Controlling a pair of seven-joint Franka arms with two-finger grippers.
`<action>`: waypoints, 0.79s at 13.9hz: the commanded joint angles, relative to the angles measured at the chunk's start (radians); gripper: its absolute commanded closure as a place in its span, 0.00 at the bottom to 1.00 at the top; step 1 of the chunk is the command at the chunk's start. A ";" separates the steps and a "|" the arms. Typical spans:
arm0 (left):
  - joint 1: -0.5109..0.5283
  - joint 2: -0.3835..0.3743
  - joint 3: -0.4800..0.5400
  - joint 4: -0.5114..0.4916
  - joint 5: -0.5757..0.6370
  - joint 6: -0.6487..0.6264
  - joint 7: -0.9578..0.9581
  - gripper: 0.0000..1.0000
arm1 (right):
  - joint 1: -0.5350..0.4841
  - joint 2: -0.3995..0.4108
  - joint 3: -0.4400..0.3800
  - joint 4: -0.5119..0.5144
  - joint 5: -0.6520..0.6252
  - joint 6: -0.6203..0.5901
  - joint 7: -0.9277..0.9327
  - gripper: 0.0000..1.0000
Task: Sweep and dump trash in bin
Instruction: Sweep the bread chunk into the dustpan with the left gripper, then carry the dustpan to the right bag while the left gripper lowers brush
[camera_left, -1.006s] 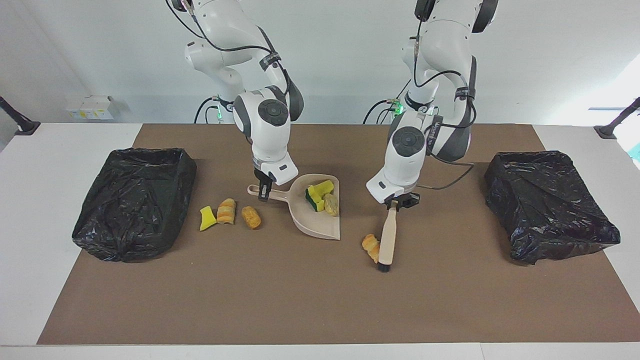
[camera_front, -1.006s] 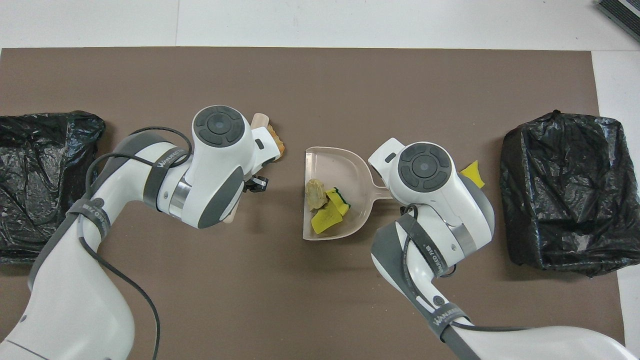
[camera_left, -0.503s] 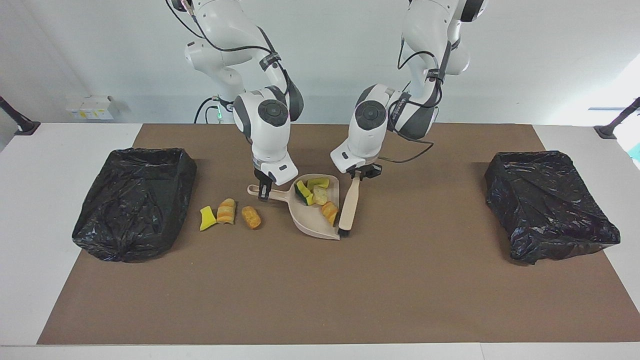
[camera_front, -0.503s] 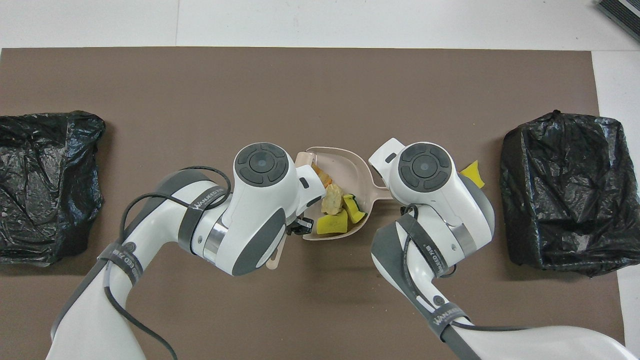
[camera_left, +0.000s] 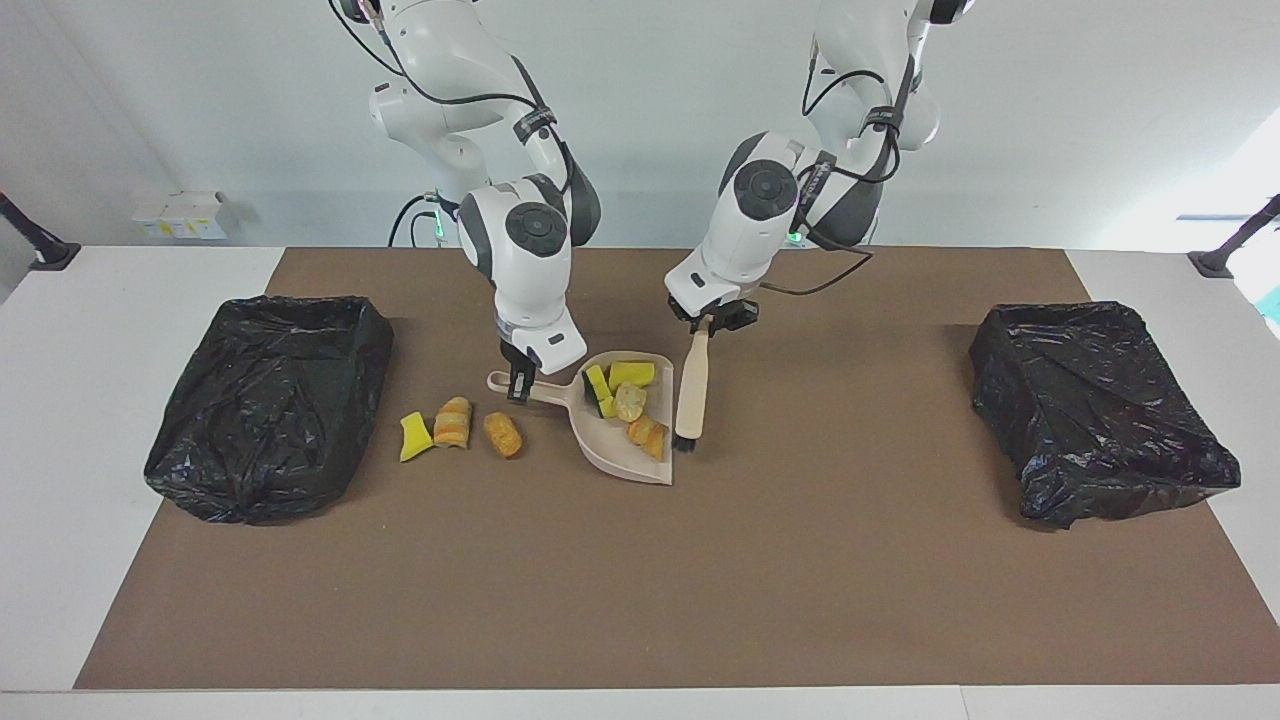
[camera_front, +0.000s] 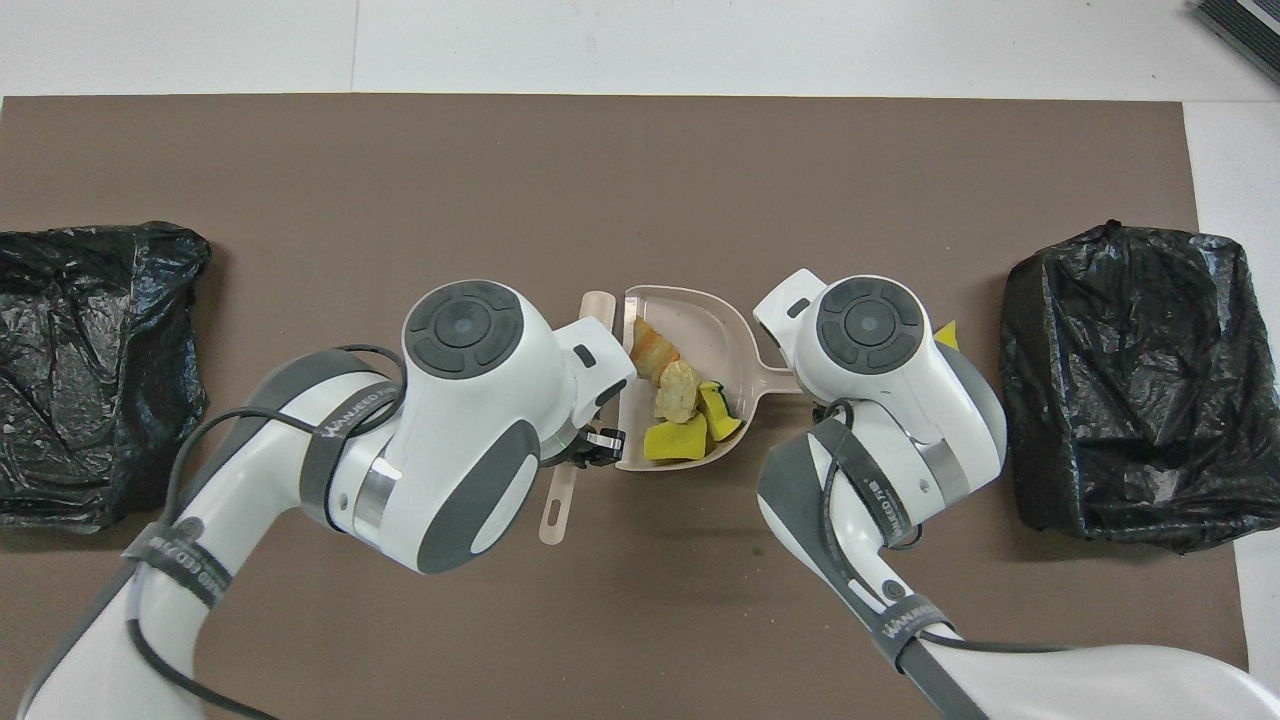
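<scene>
Raised off the mat, brush (camera_left: 691, 390) hangs in left fingers (camera_left: 716, 322) clamped tight; right fingers (camera_left: 517, 385) grip dustpan (camera_left: 612, 440) handle.

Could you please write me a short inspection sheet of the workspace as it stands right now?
Surface: brown mat on a white table.
Job's things: four trash scraps lie in the beige dustpan; three loose scraps lie on the mat, toward the right arm's end; a black-lined bin at that end and another bin at the left arm's end.
Clutter: nothing seen.
Grippers: left gripper shut on the brush, bristles at the dustpan's open edge; right gripper shut on the dustpan's handle.
Cables: black cables run along both arms.
Surroundings: white wall, small white box by it.
</scene>
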 joint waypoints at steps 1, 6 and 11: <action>0.031 -0.152 0.003 -0.031 0.002 -0.097 -0.091 1.00 | -0.053 -0.030 0.008 0.007 -0.003 -0.024 -0.058 1.00; -0.009 -0.310 -0.009 -0.239 0.051 -0.095 -0.298 1.00 | -0.131 -0.047 0.008 0.133 0.052 -0.185 -0.217 1.00; -0.153 -0.271 -0.009 -0.378 0.049 0.096 -0.330 1.00 | -0.274 -0.125 0.005 0.196 0.058 -0.282 -0.373 1.00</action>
